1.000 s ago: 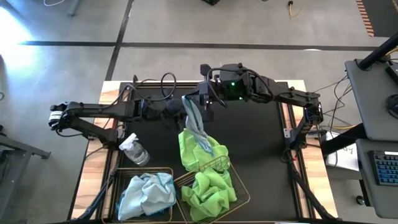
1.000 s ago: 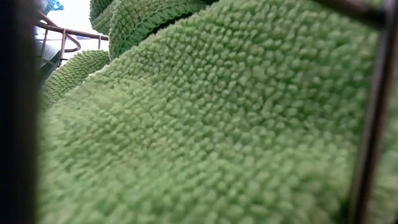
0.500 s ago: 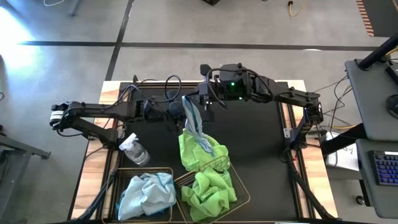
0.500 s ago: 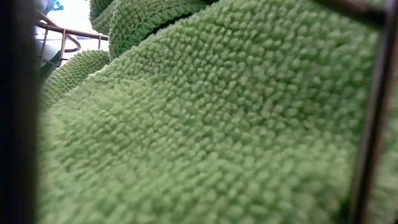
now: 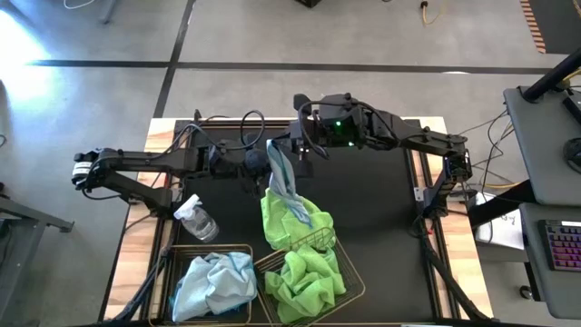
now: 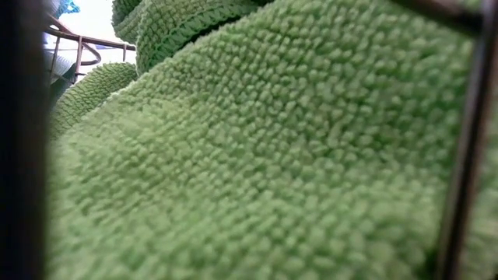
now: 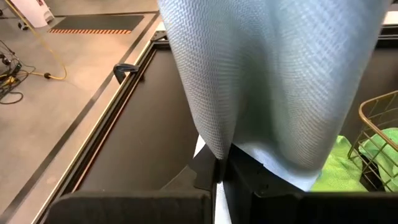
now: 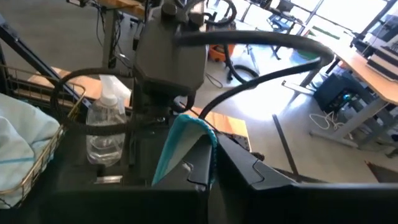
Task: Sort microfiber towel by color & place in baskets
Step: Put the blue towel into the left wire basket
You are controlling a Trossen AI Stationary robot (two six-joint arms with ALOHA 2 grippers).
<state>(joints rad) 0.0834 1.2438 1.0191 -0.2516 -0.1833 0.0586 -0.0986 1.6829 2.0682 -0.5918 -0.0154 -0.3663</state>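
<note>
A pale blue microfiber towel (image 5: 283, 177) hangs over the black mat between my two grippers. Its lower end lies on a lime green towel (image 5: 290, 227) that drapes over the rim of the right basket (image 5: 349, 272). My right gripper (image 5: 289, 150) is shut on the blue towel's top. My left gripper (image 5: 263, 165) is shut on it from the left. The left basket (image 5: 209, 247) holds pale blue towels and the right one green towels. In the low view a green towel (image 6: 257, 155) fills the picture. My left gripper pinches the hanging blue towel between its two fingers at a fold (image 7: 249, 149) of its left side, below the top. It comes nearly level from the table's left. The cloth drapes slack over the fingertips. My right gripper pinches the blue towel's top edge (image 8: 183, 134) between its two fingers, coming nearly level from the table's right. The towel hangs below the fingers, lifted except for its lower end (image 5: 295, 211), which rests on the green towel.
A small clear spray bottle (image 5: 198, 218) stands on the mat's left side, just beyond the left basket. Both baskets sit at the table's near edge, the right one turned askew. The mat's right half is bare.
My left gripper has shut on the hanging blue towel after moving a little to the right. The towel and my right gripper have kept still.
</note>
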